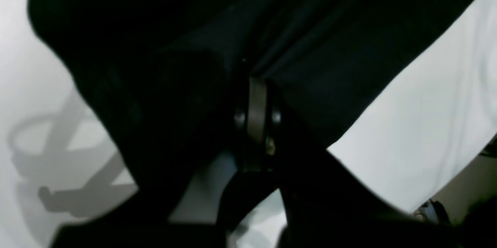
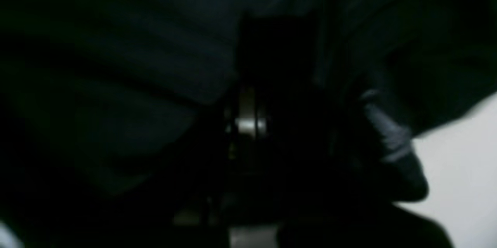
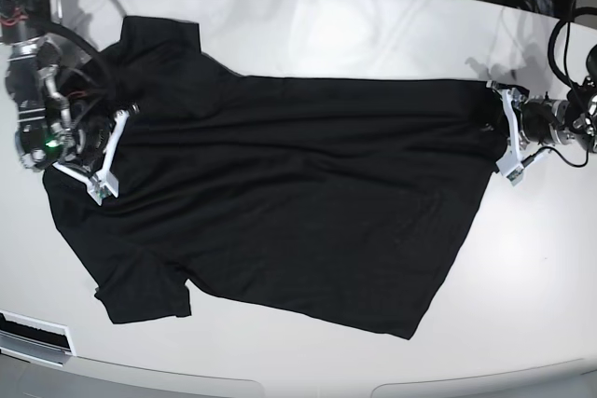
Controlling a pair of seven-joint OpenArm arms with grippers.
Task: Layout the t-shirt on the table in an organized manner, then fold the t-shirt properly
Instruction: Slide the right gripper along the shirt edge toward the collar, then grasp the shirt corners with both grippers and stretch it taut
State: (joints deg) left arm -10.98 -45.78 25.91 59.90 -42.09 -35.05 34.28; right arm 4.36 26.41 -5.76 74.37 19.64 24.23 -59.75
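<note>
The t-shirt [image 3: 280,202] lies spread on the table [image 3: 373,34], occupying most of its middle, with the sleeves toward the base view's left edge and the hem toward its right. No container is present; the table is the only bearing surface, and it carries the t-shirt alone.

Right arm: positioned at the sleeve end of the t-shirt, its wrist turned inward toward the cloth. The right gripper [image 3: 119,116] is pressed together at the upper-sleeve and collar region. The right wrist view shows dark fabric folded around the closed jaws of this gripper [image 2: 248,85], so it is pinching the t-shirt.

Left arm: positioned at the hem end of the t-shirt, reaching in low and pointing steeply down at the table. The left gripper [image 3: 494,104] meets the upper corner of the hem. In the left wrist view, black cloth [image 1: 310,46] gathers into the closed jaws of this gripper [image 1: 256,81], with white table [image 1: 435,116] showing beside it; it is pinching the t-shirt.

Between the two grippers the far edge of the t-shirt runs nearly straight. The near edge, away from both grippers, lies slack and slanted
</note>
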